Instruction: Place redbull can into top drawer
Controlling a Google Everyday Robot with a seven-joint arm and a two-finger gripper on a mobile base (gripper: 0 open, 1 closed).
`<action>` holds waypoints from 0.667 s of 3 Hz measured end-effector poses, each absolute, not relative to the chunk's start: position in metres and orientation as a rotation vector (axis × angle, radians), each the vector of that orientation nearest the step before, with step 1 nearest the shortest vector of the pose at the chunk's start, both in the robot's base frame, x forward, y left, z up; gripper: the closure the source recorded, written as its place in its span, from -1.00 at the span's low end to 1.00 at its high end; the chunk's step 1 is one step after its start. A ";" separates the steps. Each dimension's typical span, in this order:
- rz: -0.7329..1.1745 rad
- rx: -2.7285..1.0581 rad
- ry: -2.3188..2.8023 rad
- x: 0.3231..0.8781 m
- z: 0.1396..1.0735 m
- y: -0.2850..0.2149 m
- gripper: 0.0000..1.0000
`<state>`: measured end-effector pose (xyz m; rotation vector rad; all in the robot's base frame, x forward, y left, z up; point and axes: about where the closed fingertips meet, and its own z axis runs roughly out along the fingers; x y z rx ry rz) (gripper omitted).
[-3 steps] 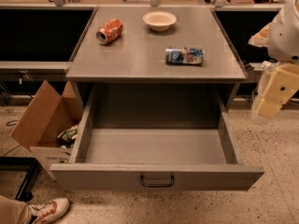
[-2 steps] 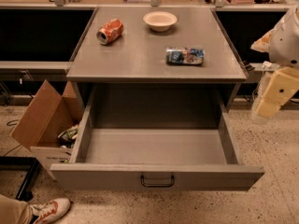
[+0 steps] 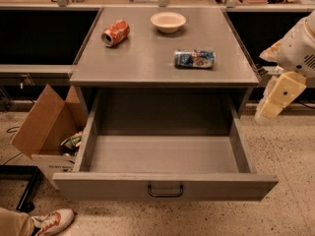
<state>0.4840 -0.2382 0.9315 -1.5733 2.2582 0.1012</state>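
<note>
Nearest to the camera, the top drawer point(image 3: 123, 186) is pulled fully out, its dark handle point(image 3: 165, 191) in the middle of the front panel, and nothing lies inside it. So the place for the can is ready and the step in hand is, I judge, the reach for the can. At the lower left a shoe point(image 3: 51, 220) of a person is on the floor, and a cardboard box point(image 3: 42, 127) stands just beside the left wall of the drawer.

The gripper point(image 3: 275, 97) hangs at the right, outside the cabinet and higher than its top; whether it is open or closed I cannot tell, but it carries nothing.

The redbull can point(image 3: 194, 59) lies on its side on the cabinet top point(image 3: 147, 58), right of the middle and near the front edge. To do it well, the arm should move above the right edge first, then come down over the can and close across its narrow body, because a lying can may roll. An orange-red can point(image 3: 115, 33) and a bowl point(image 3: 168, 21) are farther back, well apart from it, so there is free room around it
</note>
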 end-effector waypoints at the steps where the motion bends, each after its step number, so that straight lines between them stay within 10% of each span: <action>1: 0.092 -1.576 2.218 0.495 0.933 -0.238 -1.00; 2: 0.114 -1.602 2.110 0.527 0.934 -0.227 -1.00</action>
